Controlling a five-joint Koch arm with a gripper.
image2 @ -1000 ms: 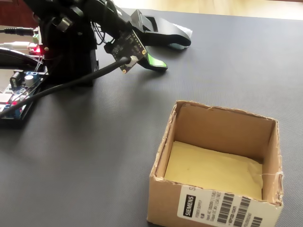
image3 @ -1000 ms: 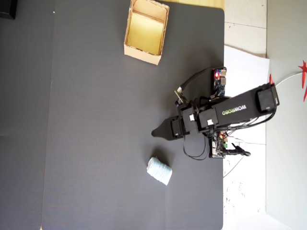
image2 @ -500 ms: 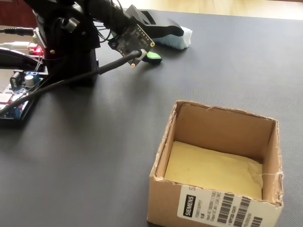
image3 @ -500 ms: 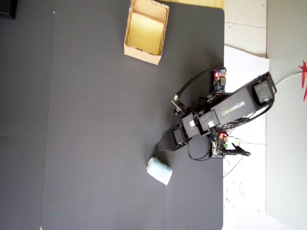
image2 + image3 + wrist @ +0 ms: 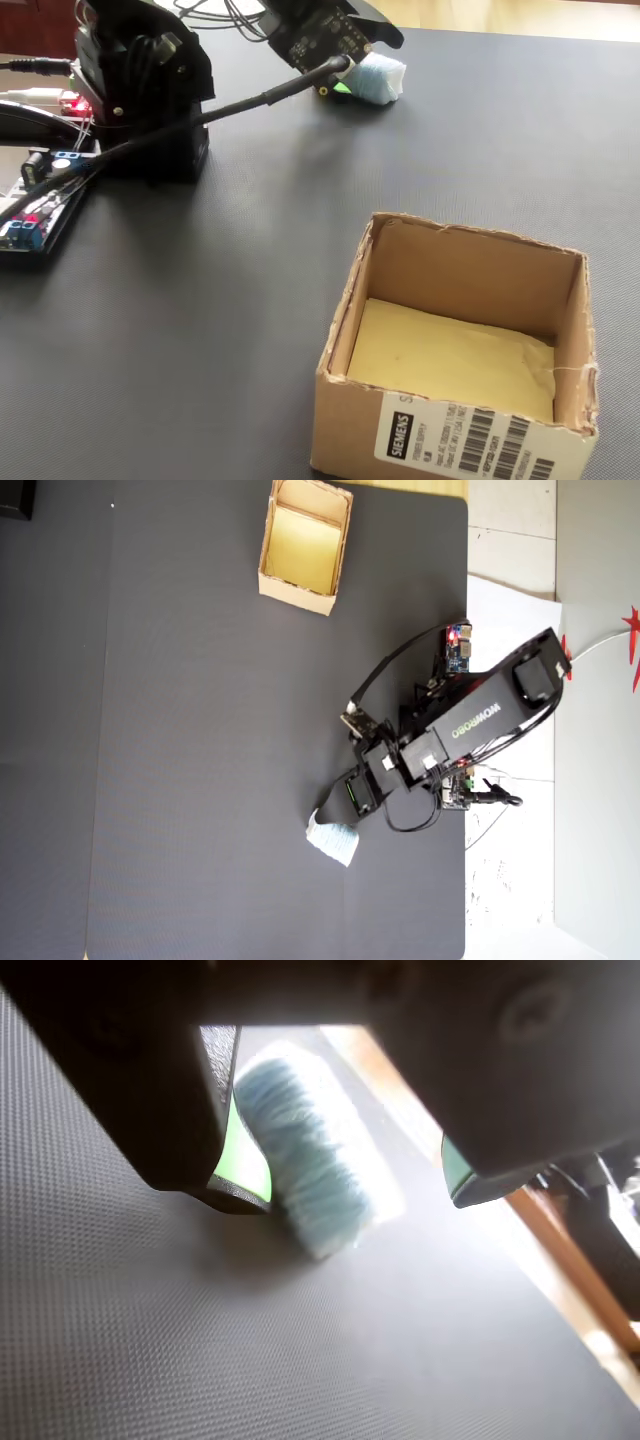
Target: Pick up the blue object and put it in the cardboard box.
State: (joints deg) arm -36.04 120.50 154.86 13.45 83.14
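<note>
We see the black gripper [image 5: 345, 1195] down over the small pale blue-white rolled cloth bundle [image 5: 312, 1155], jaws spread apart with the bundle between them in the wrist view; the bundle lies on the dark grey textured worktop [image 5: 200, 780], one green-lined jaw just beside it, the other clear of it; in the overhead view the gripper [image 5: 325, 820] covers part of the bundle [image 5: 335, 842]; the open tan cardboard box [image 5: 300, 592] with yellowish inside sits well apart.
</note>
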